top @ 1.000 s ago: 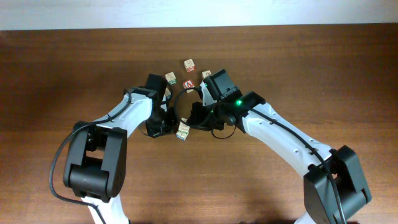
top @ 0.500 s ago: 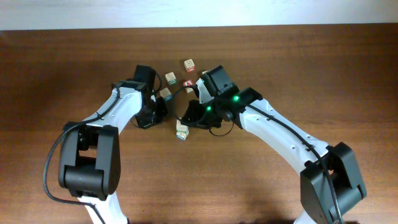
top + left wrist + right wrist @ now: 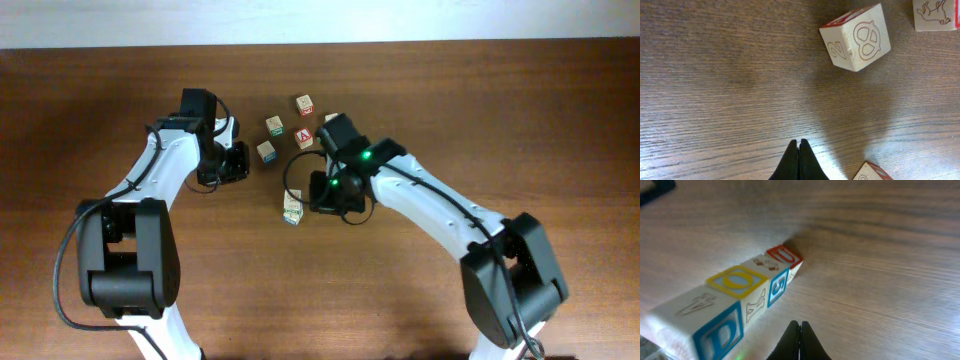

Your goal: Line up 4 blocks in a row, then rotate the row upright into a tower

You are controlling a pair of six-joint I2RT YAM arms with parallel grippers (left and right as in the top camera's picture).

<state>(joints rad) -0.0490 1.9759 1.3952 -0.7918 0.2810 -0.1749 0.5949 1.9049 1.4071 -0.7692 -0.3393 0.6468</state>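
Several pale wooden blocks lie at the table's middle. In the overhead view a green-marked block (image 3: 274,125), a blue-marked block (image 3: 266,151) and a red-topped block (image 3: 304,104) sit near the red "A" cube (image 3: 304,135). My left gripper (image 3: 243,160) is shut just left of the blue-marked block, holding nothing. Its wrist view shows the shut tips (image 3: 799,143) over bare wood, below a block with a pretzel mark (image 3: 856,37). My right gripper (image 3: 311,195) is shut and empty beside another block (image 3: 292,207). To its left lie a blue "D" block (image 3: 695,325), a yellow-faced block (image 3: 737,281) and a red-lettered block (image 3: 784,256).
The brown wooden table (image 3: 480,110) ends at a pale far edge along the top. A block with an animal drawing (image 3: 935,14) and a red-edged block corner (image 3: 871,172) lie near my left gripper. One more block (image 3: 331,119) peeks out behind the right arm.
My left arm has swung back and to the left, away from the right gripper, uncovering the blue-marked block. The right arm has shifted slightly beside the near block.
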